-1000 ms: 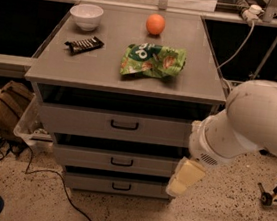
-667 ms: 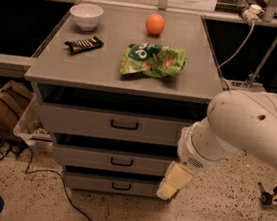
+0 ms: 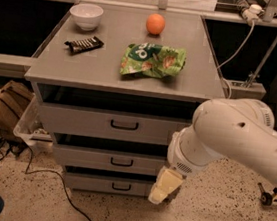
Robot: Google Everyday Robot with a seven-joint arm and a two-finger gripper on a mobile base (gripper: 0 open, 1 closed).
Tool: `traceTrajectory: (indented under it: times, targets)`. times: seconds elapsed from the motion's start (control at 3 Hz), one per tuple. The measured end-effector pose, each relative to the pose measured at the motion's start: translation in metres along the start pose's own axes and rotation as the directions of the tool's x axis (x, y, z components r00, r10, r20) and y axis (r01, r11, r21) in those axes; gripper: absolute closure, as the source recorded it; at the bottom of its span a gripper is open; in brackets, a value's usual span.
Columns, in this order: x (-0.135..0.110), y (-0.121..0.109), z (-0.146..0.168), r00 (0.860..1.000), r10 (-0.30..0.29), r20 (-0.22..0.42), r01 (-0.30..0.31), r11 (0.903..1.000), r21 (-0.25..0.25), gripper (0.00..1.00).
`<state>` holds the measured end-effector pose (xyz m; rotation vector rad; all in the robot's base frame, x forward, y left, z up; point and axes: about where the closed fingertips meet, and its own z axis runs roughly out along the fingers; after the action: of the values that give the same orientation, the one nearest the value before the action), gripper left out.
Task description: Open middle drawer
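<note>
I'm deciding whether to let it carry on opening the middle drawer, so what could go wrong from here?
1. The gripper hangs low at the cabinet's right side, about level with the bottom drawer rather than the middle drawer. The two fronts look alike, so it might catch the wrong one.
2. The orange sits loose on the cabinet top; a hard tug could roll it off.
</note>
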<state>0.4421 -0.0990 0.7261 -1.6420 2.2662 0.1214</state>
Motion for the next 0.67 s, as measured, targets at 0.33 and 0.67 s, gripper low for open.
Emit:
traceTrajectory:
  times: [0.33,0.67]
  targets:
    - [0.001,0.028,0.040,0.998,0.011,0.056,-0.009,0.9993,-0.037,0.00]
    - [-0.010,0.037,0.076,0.990,0.034,0.138,-0.033,0.9994,-0.010,0.00]
